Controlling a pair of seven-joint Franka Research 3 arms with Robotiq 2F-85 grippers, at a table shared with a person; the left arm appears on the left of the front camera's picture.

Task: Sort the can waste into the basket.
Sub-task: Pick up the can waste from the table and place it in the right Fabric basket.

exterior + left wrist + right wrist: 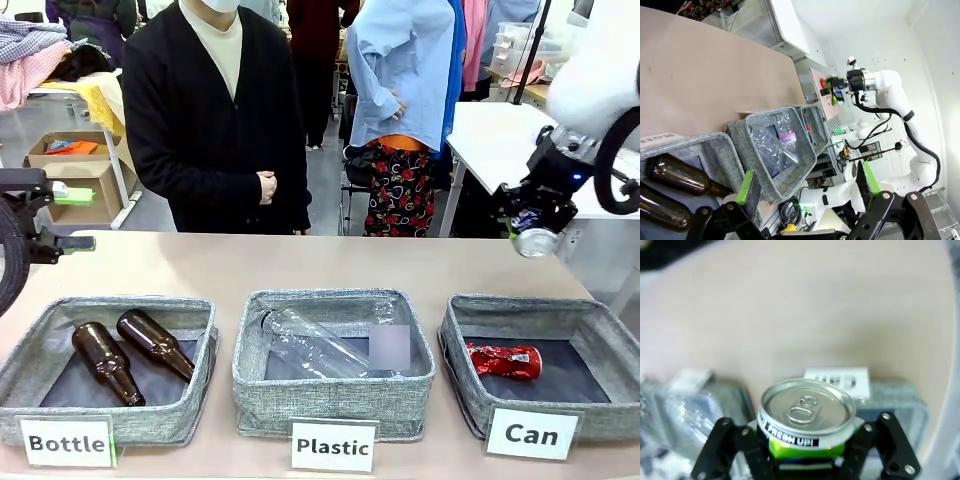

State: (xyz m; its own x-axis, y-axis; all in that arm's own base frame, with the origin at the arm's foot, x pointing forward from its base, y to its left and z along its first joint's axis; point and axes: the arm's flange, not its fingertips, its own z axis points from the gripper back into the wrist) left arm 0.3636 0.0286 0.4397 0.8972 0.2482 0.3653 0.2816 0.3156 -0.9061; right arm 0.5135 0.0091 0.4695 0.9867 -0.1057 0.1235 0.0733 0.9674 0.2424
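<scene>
A crushed red can (505,361) lies on the dark floor of the grey basket (560,312) signed "Can" (532,433) at the front right. High above that basket's far side, my right gripper (532,228) is shut on the green can (537,242). The right wrist view shows this can (807,412) end-on between the fingers (725,450): a silver lid, a black band and a green-yellow body, with the basket (900,402) and its sign (837,380) below. At the far left my left gripper (80,217) hangs open and holds nothing; its green pads (745,187) stand wide apart.
The "Bottle" bin (40,350) holds two brown bottles (150,342). The "Plastic" bin (330,400) in the middle holds clear bottles (310,345). A person (215,120) stands at the far edge with hands clasped. Bare tabletop (300,265) runs behind the bins.
</scene>
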